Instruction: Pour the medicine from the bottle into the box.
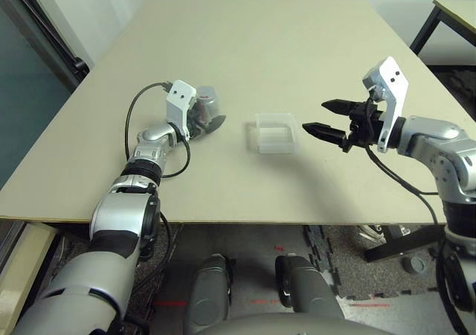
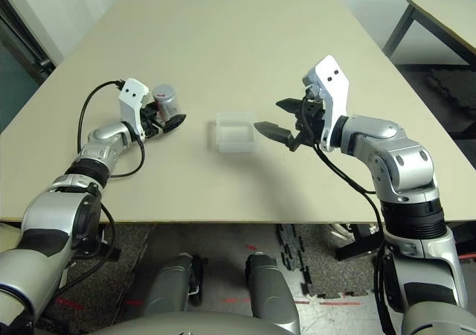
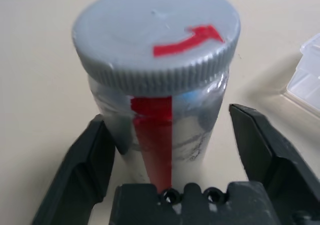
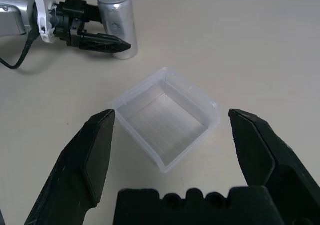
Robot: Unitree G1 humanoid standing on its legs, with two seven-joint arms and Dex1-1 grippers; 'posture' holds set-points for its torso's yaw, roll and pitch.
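Observation:
The bottle (image 1: pixel 207 103) stands upright on the table left of centre, silvery with a red stripe and a grey ribbed cap (image 3: pixel 155 32) bearing a red arrow. My left gripper (image 3: pixel 167 120) is open around its lower body, one finger on each side; one finger (image 3: pixel 92 155) touches it and the other stands a little off. The clear box (image 1: pixel 275 132) sits open-side up at the table's middle and holds nothing. My right gripper (image 1: pixel 317 117) hovers open just right of the box, pointing at it. The medicine is hidden.
The tan table (image 1: pixel 297 37) stretches far behind the bottle and box. A black cable (image 1: pixel 132 115) loops beside my left wrist. A second table (image 1: pixel 455 11) with a black leg stands at the back right.

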